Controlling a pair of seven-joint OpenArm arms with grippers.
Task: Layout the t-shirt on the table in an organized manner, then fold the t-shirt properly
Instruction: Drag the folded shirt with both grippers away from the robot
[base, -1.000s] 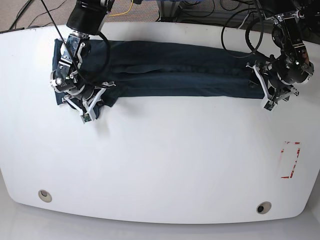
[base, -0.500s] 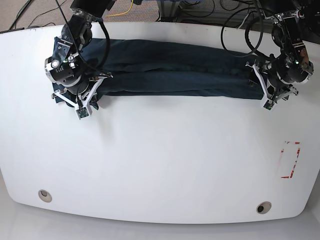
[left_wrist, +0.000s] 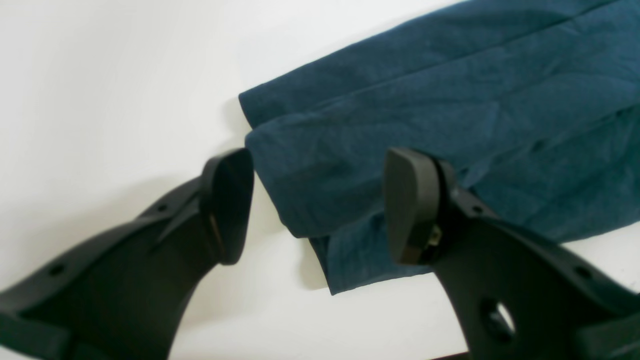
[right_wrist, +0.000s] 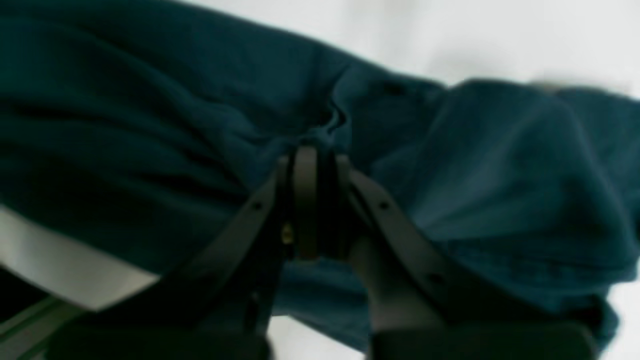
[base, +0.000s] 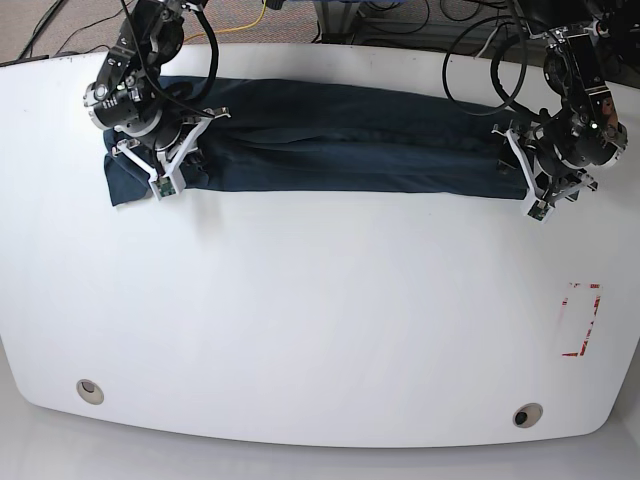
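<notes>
**Fingers on the navy shirt: one pair spread, one pair pinching**

Fingers (left_wrist: 227, 205) of my left gripper (left_wrist: 317, 205) stand wide apart, nothing between them touched. One black pad hangs over bare white table (left_wrist: 100, 75); the other sits over the t-shirt (left_wrist: 450, 100). Between them I see the shirt's end: two or three layers stacked, their edges stepped, the lowest corner poking out below the upper fold. The cloth lies flat there, with only faint creases.

My right gripper (right_wrist: 312, 200) is the opposite. Its fingers (right_wrist: 305, 200) are pressed together on a bunched ridge of the navy fabric, and the cloth puckers into a small knot right at the tips. The fabric billows up around them, a rounded hump to one side, darker folds to the other. This view is blurred, so I cannot tell how many layers I hold.

From the base camera, the shirt stretches as a long, narrow, dark band across the far part of the table, running nearly from one arm to the other. My right gripper (base: 165, 165) sits at that view's left end, where a flap of cloth hangs lower than the rest of the band. My left gripper (base: 535, 190) sits at the right end, just beside the shirt's edge.

Nearer the camera, the tabletop carries a red tape rectangle (base: 582, 320) on the right and two grey grommet holes (base: 90, 390) near the front edge. Cables (base: 480, 50) trail behind the table.
</notes>
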